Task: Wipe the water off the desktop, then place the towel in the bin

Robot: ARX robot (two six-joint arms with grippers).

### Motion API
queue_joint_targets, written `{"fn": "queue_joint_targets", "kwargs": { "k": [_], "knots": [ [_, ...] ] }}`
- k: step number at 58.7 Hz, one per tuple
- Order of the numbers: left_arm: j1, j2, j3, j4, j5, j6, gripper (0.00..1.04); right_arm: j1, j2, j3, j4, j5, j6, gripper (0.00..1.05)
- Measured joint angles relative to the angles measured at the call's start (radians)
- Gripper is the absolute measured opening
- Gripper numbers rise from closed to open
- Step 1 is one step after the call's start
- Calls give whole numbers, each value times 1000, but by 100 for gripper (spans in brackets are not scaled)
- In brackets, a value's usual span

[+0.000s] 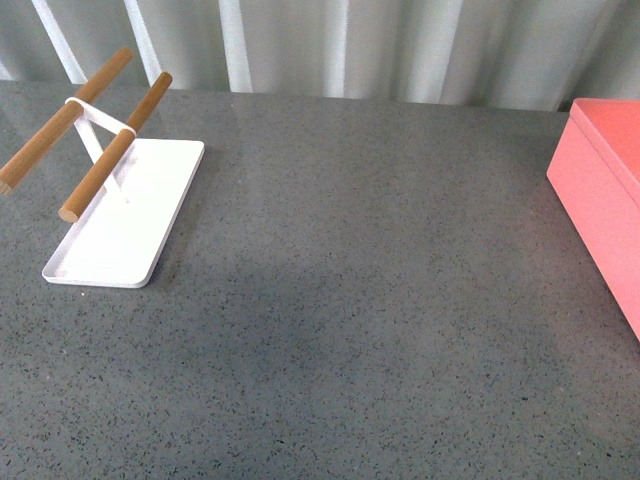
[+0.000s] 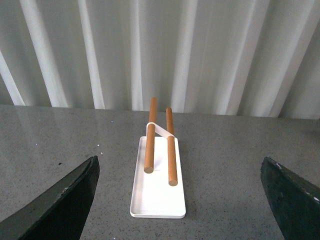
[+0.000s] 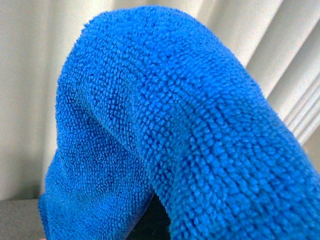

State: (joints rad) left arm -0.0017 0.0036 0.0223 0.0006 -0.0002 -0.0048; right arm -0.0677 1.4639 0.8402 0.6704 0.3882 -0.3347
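A large bright blue fuzzy microfibre towel [image 3: 200, 135] is filling almost the whole right wrist view, bulging in a rounded fold right against the lens. Only a sliver of the broad dark grey, speckled, stone-like bench [image 3: 17, 220] is showing at one corner, so the cloth is riding up off the surface rather than lying on it. The right claw is hiding under that cloth; I am judging that it is carrying the towel, but how far it is closing I cannot tell. In the left wrist view the left claw [image 2: 179, 162] is gaping wide, its two dark fingers [image 2: 65, 200] gripping nothing, probably idling clear while the other arm is doing the work. Beyond them the bench is showing no plain puddle; a faint darker patch [image 1: 300, 330] near its middle is reading as shadow or damp, and I cannot tell which. Farther left a flat white tray with two wooden rods [image 1: 125, 225] is sitting well apart from the large salmon-pink rectangular plastic bin [image 1: 600, 190], which is waiting at the right edge, making the drop a short reach for the right arm. Behind everything a pale ribbed curtain [image 1: 400, 50] is hanging.
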Motion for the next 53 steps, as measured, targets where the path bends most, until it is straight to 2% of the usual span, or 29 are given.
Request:
{"fn": "queue_joint_targets", "kwargs": {
  "k": [5, 10, 15, 38, 40, 53],
  "knots": [
    [0, 0, 0, 0, 0, 0, 98, -23, 44, 60, -284, 14, 79, 7],
    [0, -1, 0, 0, 0, 0, 98, -37, 107, 98, -622, 16, 148, 21],
    [0, 0, 0, 0, 0, 0, 98, -38, 143, 82, -784, 14, 170, 33],
    [0, 0, 0, 0, 0, 0, 98, -35, 126, 97, -812, 18, 194, 97],
    [0, 0, 0, 0, 0, 0, 98, -35, 126, 97, -812, 19, 195, 100],
    [0, 0, 0, 0, 0, 0, 98, -37, 126, 97, -812, 20, 201, 98]
  ]
}}
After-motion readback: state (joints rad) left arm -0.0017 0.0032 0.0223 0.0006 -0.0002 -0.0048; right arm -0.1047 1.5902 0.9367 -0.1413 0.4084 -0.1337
